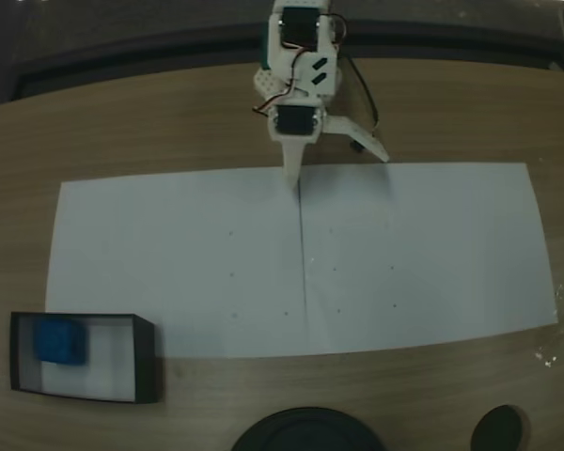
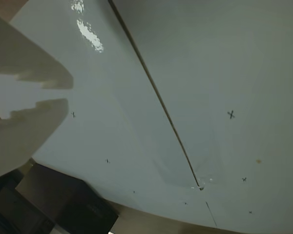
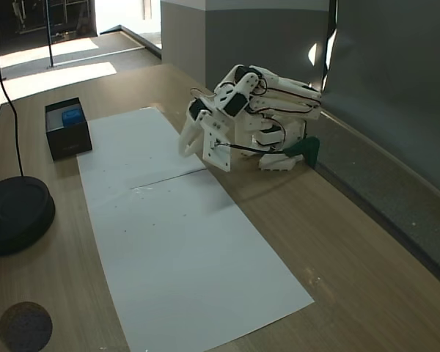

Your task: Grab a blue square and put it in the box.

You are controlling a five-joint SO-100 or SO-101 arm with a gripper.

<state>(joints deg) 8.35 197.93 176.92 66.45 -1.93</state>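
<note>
The blue square (image 1: pixel 57 340) sits inside the box (image 1: pixel 147 357), tucked into the left end of the tray as a fixed view from above shows it, up against the far-left wall. In another fixed view the same cube (image 3: pixel 72 116) shows as a bright spot in the black-walled box (image 3: pixel 67 141) at the far left corner of the white paper sheet (image 3: pixel 176 242).

The arm (image 3: pixel 257 110) is folded low at the back edge of the counter (image 3: pixel 337 242), well apart from the box. Its pincer (image 1: pixel 294 178) points down toward the back edge of the paper (image 1: pixel 423 254), right where a dark seam line (image 1: pixel 303 263) runs across the sheet. In the wrist view the pincer (image 2: pixel 58 92) comes in from the left, two pale fingers (image 2: pixel 29 63) with a narrow gap between their tips and nothing between them; it looks nearly closed, though the angle makes the exact gap hard to judge. It holds nothing.

The wrist view also catches small pen crosses (image 2: pixel 231 114) on the paper and the seam (image 2: pixel 156 92) running diagonally.

A round black base (image 3: pixel 15 213) stands on the counter just off the paper, and a smaller dark disc (image 3: pixel 24 326) lies near the front corner.
</note>
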